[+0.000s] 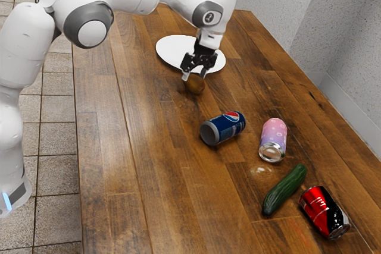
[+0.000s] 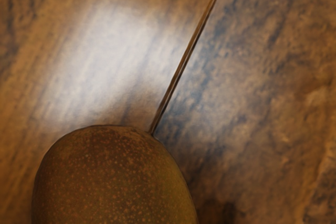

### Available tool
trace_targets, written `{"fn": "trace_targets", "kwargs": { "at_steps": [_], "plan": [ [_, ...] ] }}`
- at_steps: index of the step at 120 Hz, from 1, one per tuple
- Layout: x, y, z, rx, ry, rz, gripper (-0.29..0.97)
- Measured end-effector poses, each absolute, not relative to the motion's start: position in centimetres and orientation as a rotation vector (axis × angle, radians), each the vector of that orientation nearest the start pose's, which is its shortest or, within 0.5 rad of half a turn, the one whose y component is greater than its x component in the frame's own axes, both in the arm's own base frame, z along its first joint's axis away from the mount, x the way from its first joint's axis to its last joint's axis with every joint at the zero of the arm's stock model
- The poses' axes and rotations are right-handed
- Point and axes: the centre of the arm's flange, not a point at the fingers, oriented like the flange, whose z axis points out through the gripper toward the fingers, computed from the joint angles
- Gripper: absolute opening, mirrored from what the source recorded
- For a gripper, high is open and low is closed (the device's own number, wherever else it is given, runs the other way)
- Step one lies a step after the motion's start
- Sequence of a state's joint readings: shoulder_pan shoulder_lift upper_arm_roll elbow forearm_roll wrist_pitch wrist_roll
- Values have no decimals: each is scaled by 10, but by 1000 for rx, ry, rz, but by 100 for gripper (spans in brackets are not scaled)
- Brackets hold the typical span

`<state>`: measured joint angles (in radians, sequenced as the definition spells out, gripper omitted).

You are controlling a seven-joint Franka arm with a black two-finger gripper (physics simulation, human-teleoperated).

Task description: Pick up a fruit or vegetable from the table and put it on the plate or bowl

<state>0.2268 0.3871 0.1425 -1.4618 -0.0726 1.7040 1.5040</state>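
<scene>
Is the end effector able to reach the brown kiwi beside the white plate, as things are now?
Probably yes. The end effector hangs open directly above the kiwi, and nothing stands between them. The plate lies close beside it.

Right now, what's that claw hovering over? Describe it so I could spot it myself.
Start at the long wooden table and find the white plate at its far end. Beside the plate, under the black gripper, lies a small brown kiwi. It is the only round, dull brown thing; the cucumber is long and green, the rest are shiny cans.
</scene>
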Motion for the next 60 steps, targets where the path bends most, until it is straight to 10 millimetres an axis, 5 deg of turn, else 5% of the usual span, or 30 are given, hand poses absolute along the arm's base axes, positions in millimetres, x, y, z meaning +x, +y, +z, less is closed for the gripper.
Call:
{"fn": "trace_targets", "kwargs": {
  "at_steps": [60],
  "plan": [
    [621, 215, 431, -2790, 1747, 103, 68]
  ]
}}
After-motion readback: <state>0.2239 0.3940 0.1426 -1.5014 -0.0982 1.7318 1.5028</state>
